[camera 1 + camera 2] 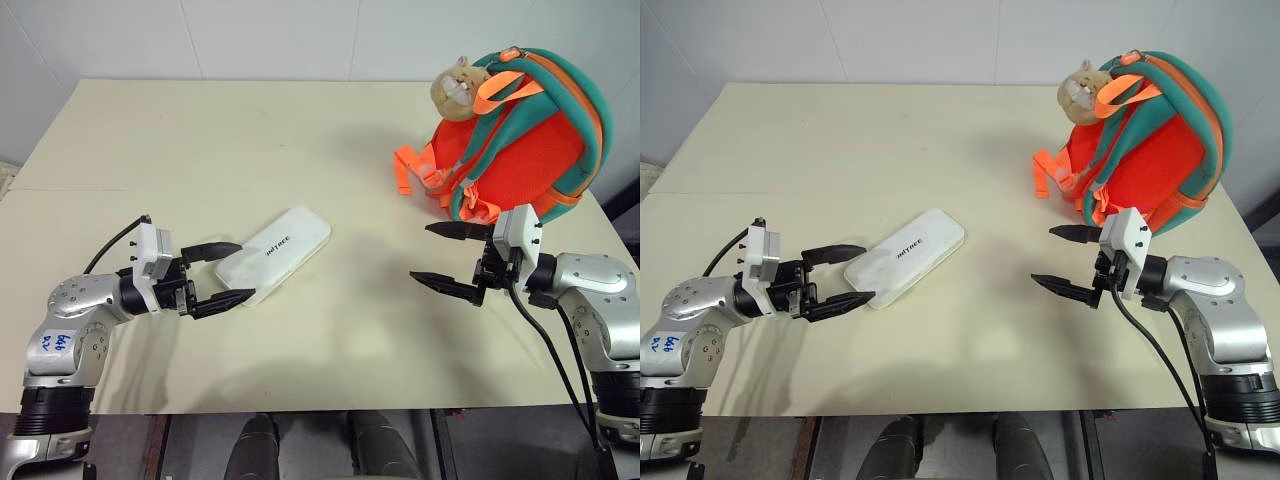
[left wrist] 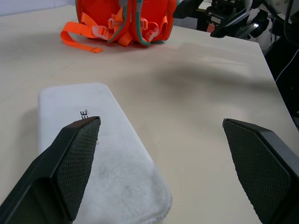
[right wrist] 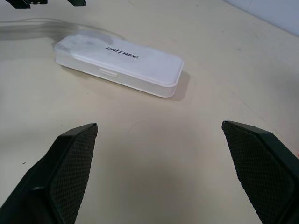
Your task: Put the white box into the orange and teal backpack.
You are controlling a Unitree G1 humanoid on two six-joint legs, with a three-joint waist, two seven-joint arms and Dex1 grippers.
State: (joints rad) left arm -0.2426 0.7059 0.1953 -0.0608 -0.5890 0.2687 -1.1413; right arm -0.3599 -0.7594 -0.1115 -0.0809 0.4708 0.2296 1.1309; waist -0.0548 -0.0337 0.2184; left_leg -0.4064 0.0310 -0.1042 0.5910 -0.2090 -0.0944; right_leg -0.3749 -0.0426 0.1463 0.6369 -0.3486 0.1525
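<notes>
The white box [image 1: 282, 250] lies flat on the cream table [image 1: 220, 140], left of centre, its dark lettering facing up [image 3: 122, 50]. My left gripper [image 1: 246, 270] is open at the box's near end; one finger [image 2: 77, 158] overlaps the box's edge and the other stands off to the side. The orange and teal backpack [image 1: 520, 130] sits upright at the far right with a tan plush animal [image 1: 455, 85] on top. My right gripper [image 1: 420, 252] hangs open and empty in front of the backpack, pointing toward the box.
Loose orange straps and buckles [image 1: 415, 165] trail from the backpack onto the table. The table's front edge [image 1: 330, 408] runs just before my arms. A white wall [image 1: 300, 40] stands behind the far edge. A black cable [image 1: 545, 350] hangs from my right wrist.
</notes>
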